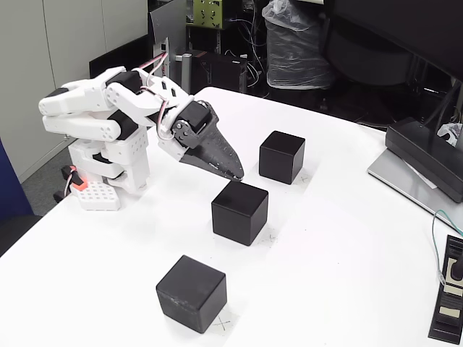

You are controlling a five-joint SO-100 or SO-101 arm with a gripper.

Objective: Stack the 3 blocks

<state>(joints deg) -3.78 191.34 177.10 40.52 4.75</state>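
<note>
Matte black cubes with softly rounded edges sat apart on the white tabletop point(340, 238) in a loose diagonal line: the near cube point(192, 293) at the front, the middle cube point(239, 211) behind it, and the far cube point(281, 156) further back to the right. None was stacked. The white arm's dark two-finger gripper point(235, 173) pointed down to the right, its tip just above and left of the middle cube, jaws drawn together on nothing. A flat black device on a grey base point(423, 163) lay at the right edge.
</note>
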